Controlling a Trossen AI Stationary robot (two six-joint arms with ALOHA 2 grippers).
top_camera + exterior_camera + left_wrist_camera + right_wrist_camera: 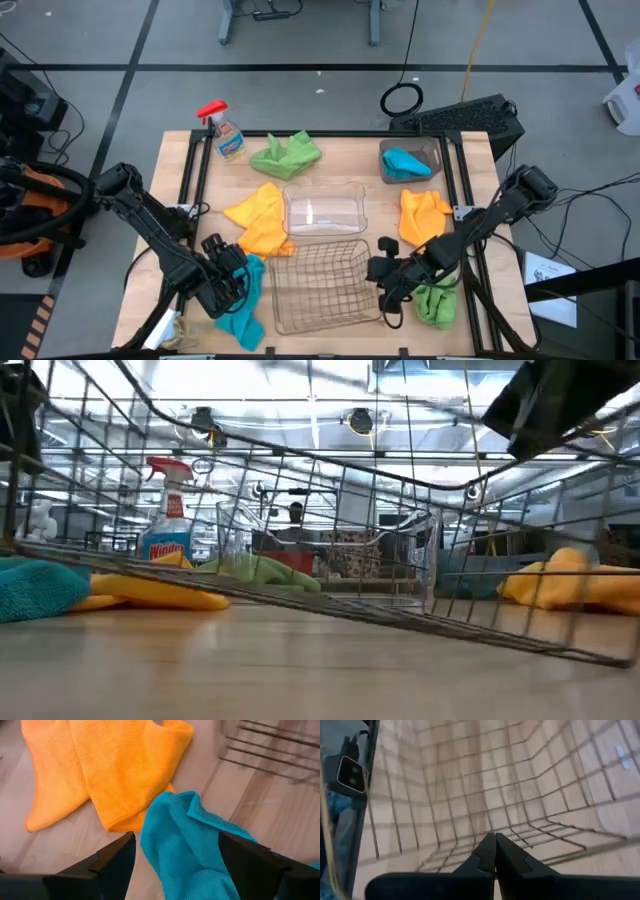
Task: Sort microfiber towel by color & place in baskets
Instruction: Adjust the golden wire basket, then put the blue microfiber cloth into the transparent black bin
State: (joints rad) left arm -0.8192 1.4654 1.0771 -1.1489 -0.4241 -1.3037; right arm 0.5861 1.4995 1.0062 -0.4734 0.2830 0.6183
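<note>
Grey workshop floor with black tape lines surrounds your wooden table (330, 150), and a person sits far back in the low view.

Your left gripper (232, 280) sits at the near left edge, its fingers (107, 857) spread apart on either side of a teal towel (185, 850) that lies between them without being pinched. Just beyond that cloth you have an orange towel (115, 770) lying rumpled, and past it the wire basket (320, 285) at the near middle of the table.

Your right gripper (385, 270) is at the wire basket's right rim, fingers (487, 852) pressed together on the wire to hold the basket up, looking into the mesh. A green towel (435, 305) lies bunched just beside that arm, and a second orange towel (422, 215) lies behind it.

Farther out, the clear basket (325, 210) stands behind the wire one. The brown-tinted basket (412, 160) at the far right holds another teal towel (405, 163). Another green towel (287, 155) lies at the far middle, next to a spray bottle (225, 130).
</note>
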